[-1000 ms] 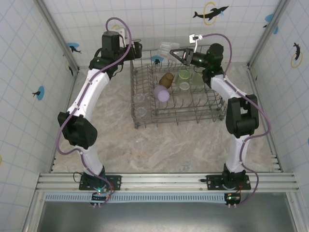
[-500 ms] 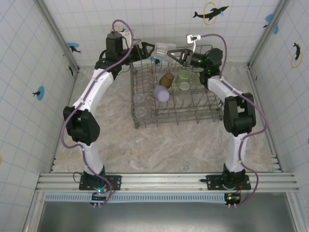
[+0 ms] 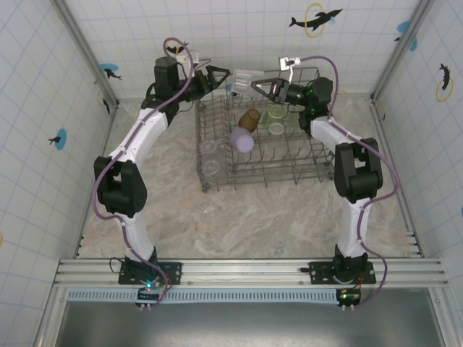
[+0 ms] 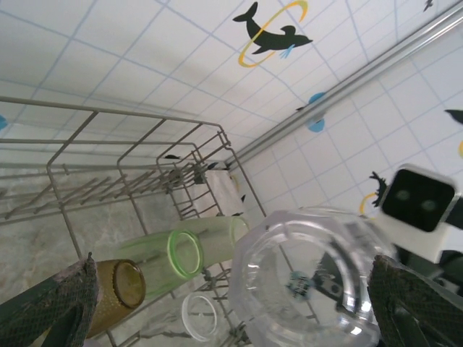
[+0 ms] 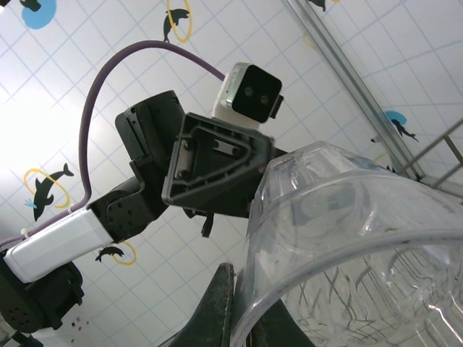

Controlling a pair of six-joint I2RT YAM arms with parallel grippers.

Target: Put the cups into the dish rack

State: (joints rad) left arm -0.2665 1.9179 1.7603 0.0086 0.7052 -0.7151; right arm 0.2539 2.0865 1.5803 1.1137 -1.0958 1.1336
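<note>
My right gripper [image 3: 259, 83] is shut on the rim of a clear cup [image 3: 243, 74], held in the air above the far edge of the grey wire dish rack [image 3: 318, 155]. In the right wrist view the fingers [image 5: 223, 307] pinch the cup's wall [image 5: 347, 246]. My left gripper [image 3: 219, 75] faces it, open. The cup's base [image 4: 311, 282] sits toward the right side of the gap between the left fingers [image 4: 51, 303]. Inside the rack lie an amber cup [image 3: 250, 118], a lilac cup [image 3: 242, 139], two green cups [image 3: 275, 113] and three clear cups [image 3: 210, 148].
The rack takes up the middle and back of the marbled table [image 3: 253, 217], with tiled walls close behind both grippers. Both arms reach over the rack's far corners. The left wrist view shows a green cup [image 4: 184, 253] and the amber cup [image 4: 119, 285] lying just below.
The left arm has swung right until its open gripper meets the clear cup. The right gripper has shifted slightly with the cup and stays shut on it.
</note>
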